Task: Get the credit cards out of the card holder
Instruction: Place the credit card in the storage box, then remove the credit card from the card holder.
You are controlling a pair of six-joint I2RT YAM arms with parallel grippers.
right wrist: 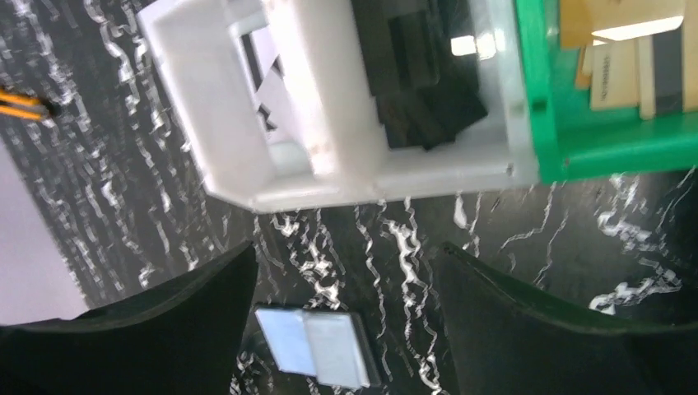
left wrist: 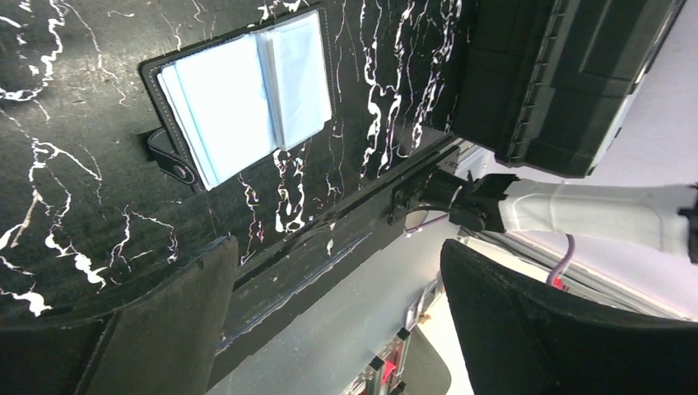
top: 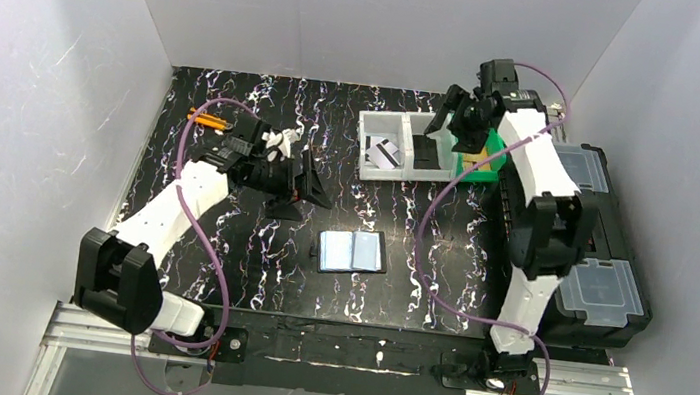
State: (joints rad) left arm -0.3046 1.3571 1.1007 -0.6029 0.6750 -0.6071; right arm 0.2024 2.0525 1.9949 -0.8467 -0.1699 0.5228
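- White walls [top: 368, 18] are closing in a black marbled tabletop [top: 249, 246], with a toolbox [top: 608, 280] sitting along its right edge.
- We are seeing the card holder [top: 351, 252] lying open near the middle, well apart from both arms.
- Several cards are lying in the left compartment of the white bin [top: 367, 124]. We are judging that much done, and cannot tell whether more are hiding in the holder.
- Our right pincer [right wrist: 344, 271] is hanging over the bin, jaws spread and empty.
- Our left pincer [left wrist: 336, 280] is hovering released, left of the holder.
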